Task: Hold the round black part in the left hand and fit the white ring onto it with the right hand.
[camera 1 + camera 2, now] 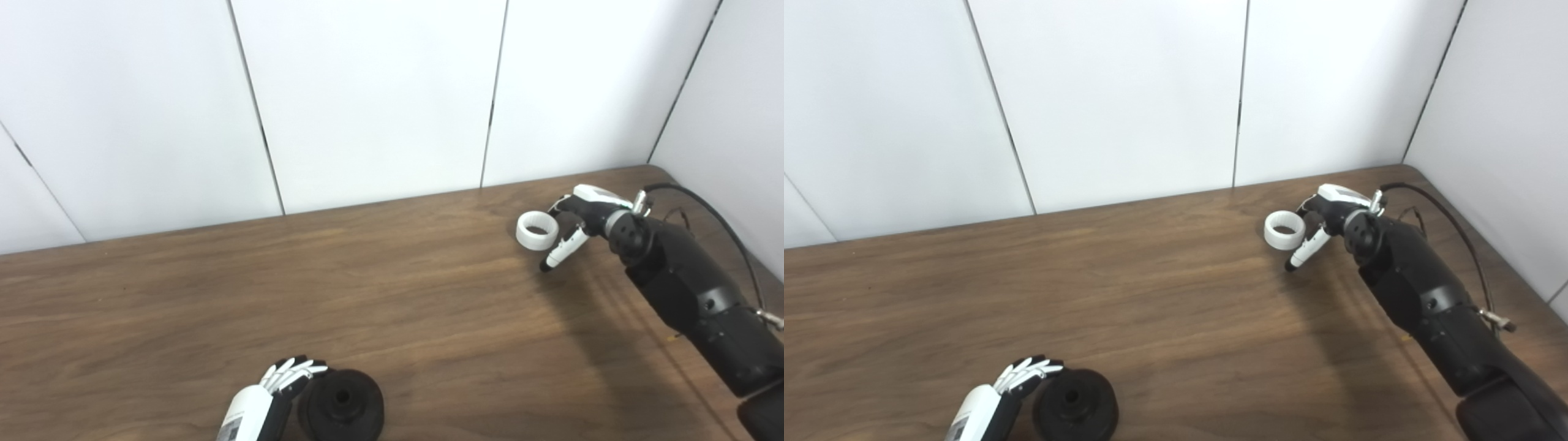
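The round black part lies flat on the wooden table near the front edge, its centre hole facing up. My left hand is right beside its left rim with fingers spread, open, not wrapped around the part. The white ring rests at the far right of the table. My right hand is just to the right of it, with fingers at the ring's right side and the thumb pointing down at the table beside it. The ring is not enclosed, and this hand is open.
White wall panels close off the back of the table and its right side. A black cable loops along the right forearm near the back right corner.
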Robot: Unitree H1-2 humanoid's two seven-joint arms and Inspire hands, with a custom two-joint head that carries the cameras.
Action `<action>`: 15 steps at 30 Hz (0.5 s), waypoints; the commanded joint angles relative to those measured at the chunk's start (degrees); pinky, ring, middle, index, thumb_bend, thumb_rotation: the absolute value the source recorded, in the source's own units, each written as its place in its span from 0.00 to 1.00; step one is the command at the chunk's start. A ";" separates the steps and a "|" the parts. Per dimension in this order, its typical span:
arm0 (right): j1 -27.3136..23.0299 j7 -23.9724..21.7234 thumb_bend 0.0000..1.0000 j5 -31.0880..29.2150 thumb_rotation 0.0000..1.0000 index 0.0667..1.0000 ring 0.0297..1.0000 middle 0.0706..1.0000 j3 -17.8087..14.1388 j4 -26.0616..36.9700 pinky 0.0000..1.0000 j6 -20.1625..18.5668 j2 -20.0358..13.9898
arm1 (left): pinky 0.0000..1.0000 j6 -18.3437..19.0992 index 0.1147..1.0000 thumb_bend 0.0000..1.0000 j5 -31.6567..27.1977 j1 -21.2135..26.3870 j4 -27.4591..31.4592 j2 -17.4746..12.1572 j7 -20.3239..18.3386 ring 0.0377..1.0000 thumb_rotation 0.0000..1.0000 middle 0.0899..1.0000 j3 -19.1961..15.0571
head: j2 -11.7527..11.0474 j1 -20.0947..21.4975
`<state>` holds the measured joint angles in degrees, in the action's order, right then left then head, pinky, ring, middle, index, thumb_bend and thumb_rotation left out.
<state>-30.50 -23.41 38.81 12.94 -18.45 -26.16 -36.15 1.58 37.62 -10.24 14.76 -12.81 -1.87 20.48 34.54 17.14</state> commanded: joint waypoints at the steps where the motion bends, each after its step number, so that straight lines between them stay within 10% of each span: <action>1: -2.28 2.34 0.90 -0.19 0.23 0.68 1.00 0.95 -0.85 0.81 0.95 1.21 -1.07 | 0.93 2.53 0.42 0.52 -0.22 -3.26 -1.74 -1.33 -4.17 0.92 0.07 0.82 0.92 | 0.02 0.04; 15: -2.88 3.67 0.90 -0.12 0.27 0.66 0.98 0.93 0.35 0.27 0.94 0.80 -0.58 | 0.89 2.56 0.42 0.52 0.48 -3.33 -1.89 -1.20 -4.22 0.91 0.07 0.82 0.97 | 0.28 0.04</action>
<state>-30.49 -21.36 38.48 13.48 -18.70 -26.16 -35.74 1.53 37.94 -10.35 14.99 -12.87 -1.93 20.23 34.80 17.14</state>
